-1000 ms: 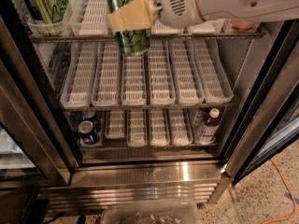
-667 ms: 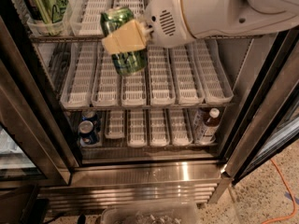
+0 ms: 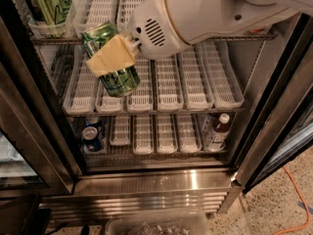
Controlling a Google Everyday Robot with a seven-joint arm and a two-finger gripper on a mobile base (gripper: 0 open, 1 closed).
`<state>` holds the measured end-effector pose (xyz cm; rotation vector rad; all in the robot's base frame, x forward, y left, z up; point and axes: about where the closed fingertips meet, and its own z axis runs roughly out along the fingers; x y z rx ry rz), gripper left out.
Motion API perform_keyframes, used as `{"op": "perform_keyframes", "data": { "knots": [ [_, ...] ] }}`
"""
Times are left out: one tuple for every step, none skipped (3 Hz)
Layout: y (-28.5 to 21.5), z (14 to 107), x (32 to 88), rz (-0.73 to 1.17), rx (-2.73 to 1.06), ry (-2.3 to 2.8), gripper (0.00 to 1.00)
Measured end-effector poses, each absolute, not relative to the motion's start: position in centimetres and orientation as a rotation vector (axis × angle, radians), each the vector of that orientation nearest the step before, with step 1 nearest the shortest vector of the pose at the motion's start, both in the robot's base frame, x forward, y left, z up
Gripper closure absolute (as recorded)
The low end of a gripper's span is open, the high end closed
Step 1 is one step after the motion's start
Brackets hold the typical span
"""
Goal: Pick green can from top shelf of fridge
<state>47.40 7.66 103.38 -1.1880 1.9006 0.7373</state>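
Note:
My gripper [image 3: 111, 58] is shut on the green can [image 3: 117, 80], which is tilted and held in the air in front of the fridge [image 3: 254, 131], out from the top shelf [image 3: 102, 4] and level with the middle rack. One tan finger pad [image 3: 110, 56] lies across the can's side. The white arm reaches in from the upper right. Another green can [image 3: 46, 3] stands at the left end of the top shelf.
The middle rack [image 3: 190, 82] has white slotted lanes. On the bottom rack stand two small blue cans [image 3: 92, 137] at left and a brown bottle [image 3: 218, 130] at right. Dark door frames flank the opening. A clear bin [image 3: 156, 225] sits on the floor below.
The gripper has carried the green can out from the top shelf, leftward and toward the camera, and the can has tilted more.

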Motion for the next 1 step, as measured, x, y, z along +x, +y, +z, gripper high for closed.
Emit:
{"op": "perform_keyframes", "data": {
  "knots": [
    [7.66, 103.38, 47.4, 0.737, -1.188, 1.901, 1.0]
  ]
}}
